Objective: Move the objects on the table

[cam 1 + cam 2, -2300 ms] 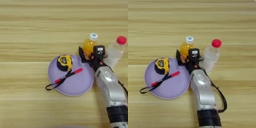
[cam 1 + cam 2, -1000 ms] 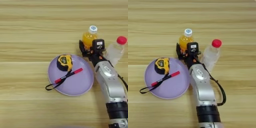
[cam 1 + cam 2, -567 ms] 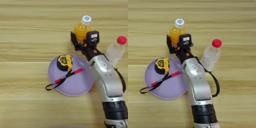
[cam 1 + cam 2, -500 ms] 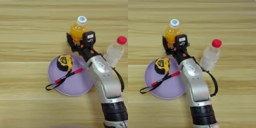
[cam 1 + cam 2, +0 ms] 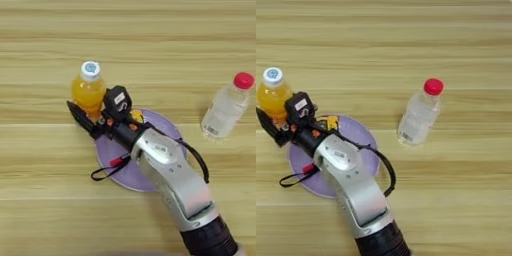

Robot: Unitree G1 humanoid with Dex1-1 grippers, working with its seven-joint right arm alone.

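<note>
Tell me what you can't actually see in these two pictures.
- Tape measure: the arm hides most of it in both views.
- Pen: only its red end shows in both views, the arm covers the rest.
- Hand: it grips the orange juice bottle; the bottle's base is hidden.
- Lilac plate: its middle is under the arm in both views.

I see only a light wooden table filling my view, household bits on it, lilac plate, juice bottle, clear bottle, room type I cannot tell
</note>
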